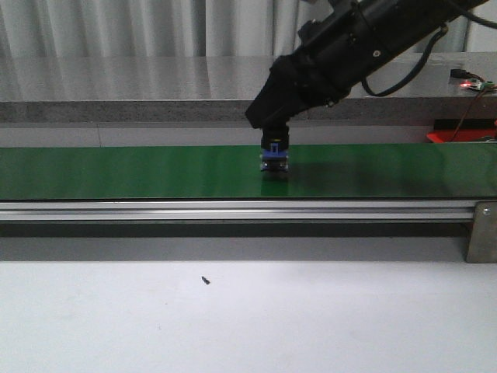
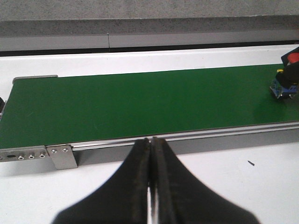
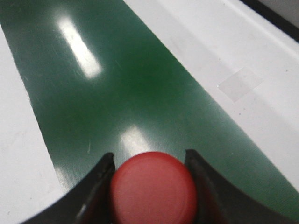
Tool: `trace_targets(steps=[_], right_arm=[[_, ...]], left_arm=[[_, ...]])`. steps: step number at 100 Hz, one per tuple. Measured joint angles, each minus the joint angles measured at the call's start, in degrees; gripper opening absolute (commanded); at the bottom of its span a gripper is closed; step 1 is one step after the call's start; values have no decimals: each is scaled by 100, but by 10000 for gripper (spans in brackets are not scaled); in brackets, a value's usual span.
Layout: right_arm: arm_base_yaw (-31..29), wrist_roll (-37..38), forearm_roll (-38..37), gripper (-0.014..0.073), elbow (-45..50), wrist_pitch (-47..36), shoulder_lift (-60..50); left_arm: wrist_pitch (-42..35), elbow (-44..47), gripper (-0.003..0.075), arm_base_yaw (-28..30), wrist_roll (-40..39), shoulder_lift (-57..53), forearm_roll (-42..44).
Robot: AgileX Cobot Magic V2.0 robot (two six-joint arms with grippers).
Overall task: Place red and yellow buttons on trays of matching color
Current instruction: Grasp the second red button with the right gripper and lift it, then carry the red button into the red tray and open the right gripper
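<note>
The red button (image 3: 153,189) has a round red cap and sits between the two fingers of my right gripper (image 3: 149,157), which touch its sides. In the front view this gripper (image 1: 275,149) reaches down to the green belt (image 1: 140,171), and the button's blue base (image 1: 275,162) rests at the belt's surface. The left wrist view shows that blue base (image 2: 281,88) at the belt's far end. My left gripper (image 2: 151,140) is shut and empty, above the white table in front of the belt's rail. No yellow button or trays are in view.
An aluminium rail (image 1: 233,210) runs along the belt's near side, with a metal bracket (image 1: 481,231) at its right end. A small dark speck (image 1: 205,280) lies on the white table. A red object with wires (image 1: 466,132) sits at the back right.
</note>
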Motion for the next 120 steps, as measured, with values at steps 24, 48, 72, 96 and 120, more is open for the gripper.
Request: trace_targets(steps=[24, 48, 72, 96, 120], right_arm=[[-776, 0, 13, 56, 0, 0, -611], [-1955, 0, 25, 56, 0, 0, -856], [-3039, 81, 183, 56, 0, -519, -869], [-3455, 132, 753, 56, 13, -1684, -780], [-3455, 132, 1001, 56, 62, -2705, -428]], left_arm=[[0, 0, -20, 0, 0, 0, 0], [0, 0, -20, 0, 9, 0, 0], [0, 0, -20, 0, 9, 0, 0], [0, 0, -20, 0, 9, 0, 0], [0, 0, -20, 0, 9, 0, 0]])
